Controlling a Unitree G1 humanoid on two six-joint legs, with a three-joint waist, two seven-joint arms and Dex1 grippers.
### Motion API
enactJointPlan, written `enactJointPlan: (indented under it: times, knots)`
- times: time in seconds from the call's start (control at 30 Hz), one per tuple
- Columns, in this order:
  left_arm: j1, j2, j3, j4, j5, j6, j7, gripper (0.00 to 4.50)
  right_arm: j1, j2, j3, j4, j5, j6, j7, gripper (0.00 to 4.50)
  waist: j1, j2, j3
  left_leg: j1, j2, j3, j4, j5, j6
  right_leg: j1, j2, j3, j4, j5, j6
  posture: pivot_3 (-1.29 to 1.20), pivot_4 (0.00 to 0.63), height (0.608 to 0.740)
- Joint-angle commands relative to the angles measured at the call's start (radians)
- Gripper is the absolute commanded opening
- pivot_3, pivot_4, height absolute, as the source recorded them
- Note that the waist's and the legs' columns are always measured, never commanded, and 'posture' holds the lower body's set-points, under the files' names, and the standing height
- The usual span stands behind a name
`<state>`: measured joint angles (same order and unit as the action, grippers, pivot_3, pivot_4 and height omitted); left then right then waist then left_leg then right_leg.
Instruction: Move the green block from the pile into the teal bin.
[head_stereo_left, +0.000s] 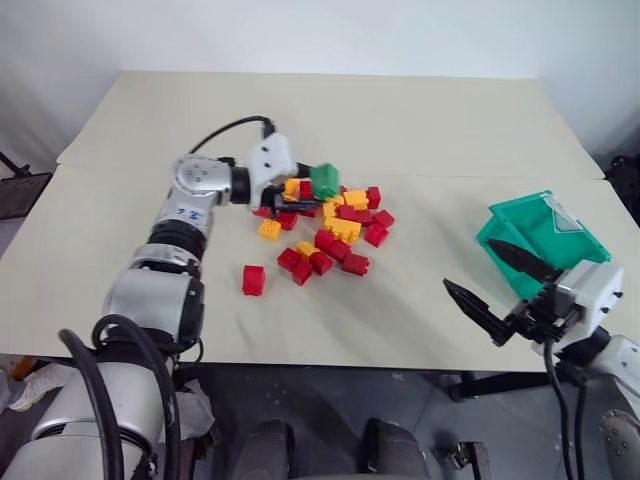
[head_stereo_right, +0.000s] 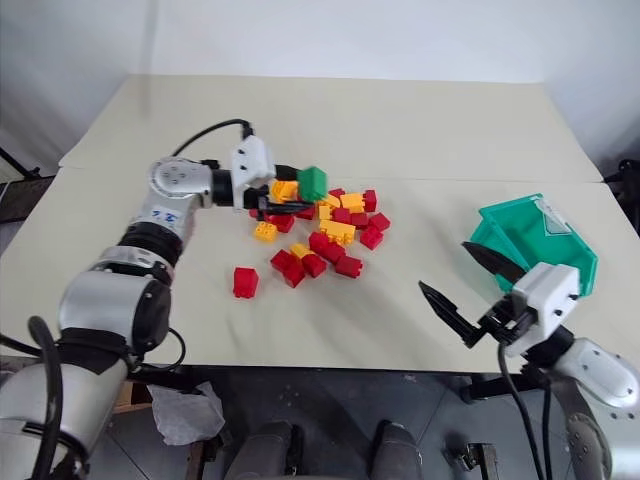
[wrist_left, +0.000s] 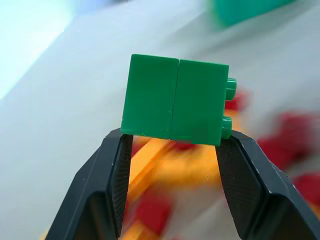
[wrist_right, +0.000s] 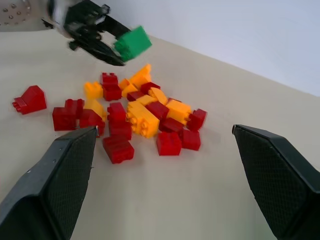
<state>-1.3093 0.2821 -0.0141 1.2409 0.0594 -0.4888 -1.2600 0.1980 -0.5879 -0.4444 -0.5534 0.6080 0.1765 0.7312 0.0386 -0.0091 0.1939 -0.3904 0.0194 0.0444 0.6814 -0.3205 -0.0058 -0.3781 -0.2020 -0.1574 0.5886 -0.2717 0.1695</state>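
Above the far edge of the pile (head_stereo_left: 325, 232), the left gripper (head_stereo_left: 312, 188) is holding the green block (head_stereo_left: 324, 180) clear of the surface (head_stereo_left: 420, 120), its jaws pinching the block by two opposite faces near its lower edge, so most of the brick is standing out past the fingertips (wrist_left: 120, 155). The relation that matters now is sideways: the teal bin (head_stereo_left: 545, 235) is sitting well apart to the robot's right, across a bare stretch of surface, and the left gripper is already pointing roughly that way, so the carry looks like a long reach across the body rather than a lift. The right gripper (head_stereo_left: 496, 286) is hanging just beside the bin with its jaws spread wide and nothing between them; it is much the nearer arm to the bin, though the block is in the left one. The bin is lying with its open side tilted toward the robot, a pale label on its wall. The green block is showing as a bright, glossy, squarish brick with a fine seam down its middle and two round studs poking from one side face, which suggests it is being held on its side; with so shallow a bite on smooth plastic, it could probably pivot or slip during the swing.
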Motion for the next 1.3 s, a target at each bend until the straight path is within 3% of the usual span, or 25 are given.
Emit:
enactJointPlan:
  times: [0.03, 0.1, 0.2, 0.4, 0.5, 0.63, 0.67, 0.83, 1.07, 1.3]
  knots:
    - [-0.015, -0.125, -0.054, -0.088, -0.022, 0.006, -0.096, 2.53, 0.071, -0.016, -0.112, -0.063, 0.054, -0.002, 0.011, 4.5, 0.007, 0.0, 0.0, 0.0, 0.0, 0.0, 0.0, 0.0, 0.0, 0.0, 0.0, 0.0, -0.001, 0.0, 0.0, 0.0, 0.15, 0.74]
    - [0.003, -0.213, -0.099, -0.099, 0.011, -0.016, -0.057, 2.53, 0.139, -0.023, -0.174, -0.087, 0.076, 0.007, 0.029, 4.5, 0.012, 0.0, 0.0, 0.0, 0.0, 0.0, 0.0, 0.0, 0.001, 0.0, 0.0, 0.0, -0.002, 0.0, 0.0, 0.0, 0.15, 0.74]
    - [0.026, -0.273, -0.144, -0.1, 0.028, 0.028, -0.069, 2.53, 0.193, -0.017, -0.213, -0.119, 0.093, 0.014, 0.015, 4.5, 0.004, 0.0, 0.0, 0.0, 0.0, 0.001, 0.0, -0.001, 0.002, 0.0, 0.0, 0.0, -0.003, 0.0, 0.0, 0.0, 0.15, 0.74]
    - [0.062, -0.341, -0.243, -0.038, 0.137, 0.071, 0.089, 2.53, 0.322, 0.068, -0.171, -0.244, 0.073, 0.004, -0.03, 4.5, -0.015, 0.0, 0.0, 0.001, 0.001, 0.004, 0.0, -0.001, 0.002, 0.0, 0.0, 0.002, -0.003, 0.0, 0.0, 0.0, 0.15, 0.74]
    - [0.067, -0.369, -0.201, -0.041, 0.08, 0.144, 0.079, 3.18, 0.35, 0.095, -0.165, -0.274, 0.072, 0.002, -0.055, 4.5, -0.012, 0.0, 0.0, 0.001, 0.001, 0.004, 0.0, -0.001, 0.002, 0.0, 0.0, 0.002, -0.003, 0.0, 0.0, 0.0, 0.15, 0.74]
    - [0.076, -0.36, -0.186, -0.054, 0.069, 0.13, 0.075, 4.38, 0.368, 0.109, -0.159, -0.292, 0.072, 0.002, -0.075, 4.5, -0.01, 0.0, 0.0, 0.001, 0.001, 0.003, 0.001, -0.002, 0.003, -0.001, -0.001, 0.002, -0.003, 0.0, 0.0, 0.0, 0.15, 0.74]
    - [0.077, -0.353, -0.182, -0.053, 0.068, 0.127, 0.08, 4.47, 0.37, 0.112, -0.157, -0.293, 0.069, 0.0, -0.081, 4.5, -0.01, 0.0, 0.0, 0.001, 0.001, 0.003, 0.001, -0.002, 0.003, -0.001, -0.001, 0.002, -0.003, 0.0, 0.0, 0.0, 0.15, 0.74]
    - [0.086, -0.3, -0.121, -0.057, 0.002, 0.1, 0.011, 4.47, 0.357, 0.111, -0.13, -0.289, 0.057, 0.001, -0.09, 4.5, -0.012, 0.0, 0.0, 0.001, 0.001, 0.004, 0.0, -0.002, 0.003, -0.001, -0.001, 0.002, -0.003, 0.0, 0.0, 0.0, 0.15, 0.74]
    - [0.147, -0.075, 0.122, -0.144, -0.243, 0.087, -0.118, 4.47, 0.329, 0.069, -0.195, -0.215, 0.097, 0.008, -0.069, 4.5, -0.017, 0.001, 0.0, 0.001, 0.001, 0.004, 0.0, -0.002, 0.003, -0.003, 0.0, 0.003, 0.001, 0.0, 0.0, 0.0, 0.15, 0.74]
    - [0.422, 0.156, 0.211, -0.465, -0.337, 0.191, -0.064, 4.47, 0.346, 0.007, -0.33, -0.036, 0.108, -0.035, 0.064, 4.5, -0.013, 0.001, 0.0, 0.002, 0.001, 0.004, 0.0, -0.002, 0.003, -0.001, 0.0, 0.003, 0.001, 0.0, 0.0, 0.0, 0.15, 0.74]
